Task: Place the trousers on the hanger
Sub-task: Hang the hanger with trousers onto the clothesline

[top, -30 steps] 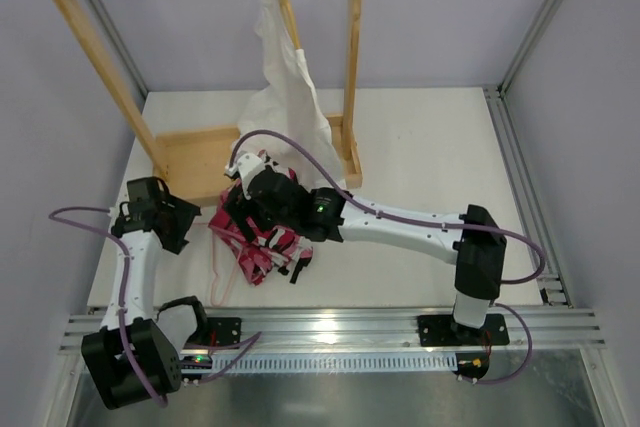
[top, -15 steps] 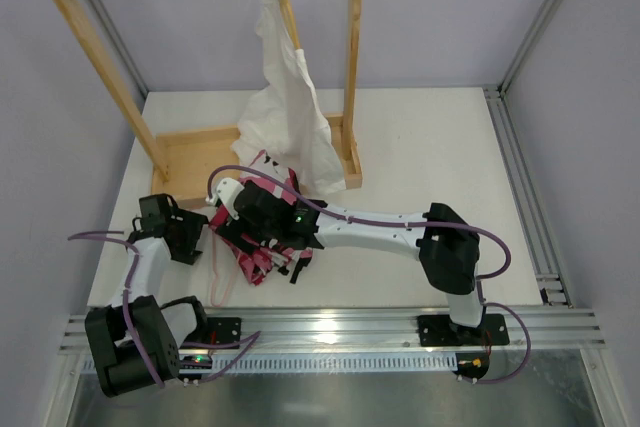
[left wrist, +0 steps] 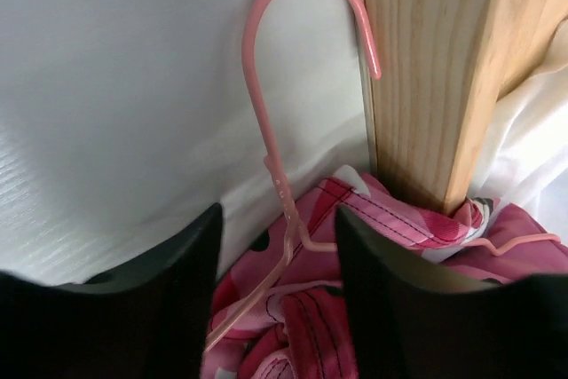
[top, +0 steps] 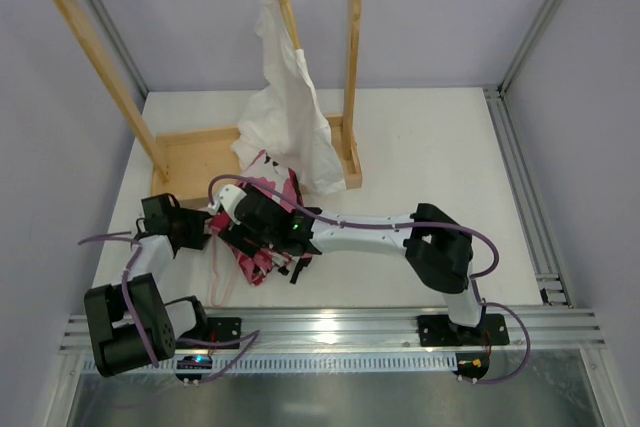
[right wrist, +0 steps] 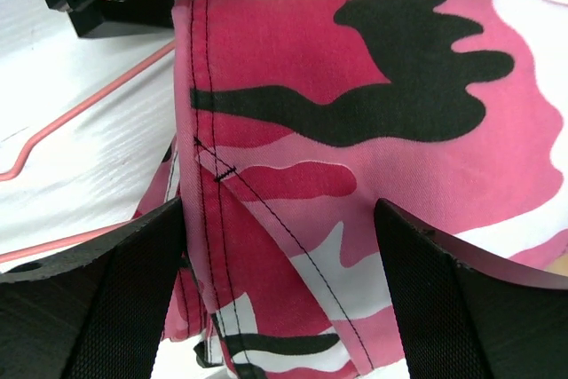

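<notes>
Nearest the left edge of the white table, the left arm bends up from its base at the near-left corner, and the left gripper lies low on the tabletop just near of the wooden rack, pointing right toward the heap of cloth. Its two dark fingers stand apart, and the thin neck of the hanger runs up between them without either pad visibly touching the wire. The hanger's hook curls over at the far end, close beside a pale wooden beam of the rack's base. From above, two pink legs of the hanger lie on the table, meeting at a corner, at the near-left of the cloth, while the rest of its triangle is buried under it. Just right of the left gripper lie the trousers, a crumpled mound of pink, white and black camouflage on the table against the rack's near edge, with a fold pushed up beside the beam. Directly over that mound hangs the right gripper, jaws set wide, straddling a stitched fold of the print that fills the gap between them. Whether its pads actually press the cloth cannot be told. Behind the mound, a white garment droops from a tan wooden hanger on the rack's top bar, its hem touching the table. Farther right, the right arm stretches back across the table to its base at the near edge.
</notes>
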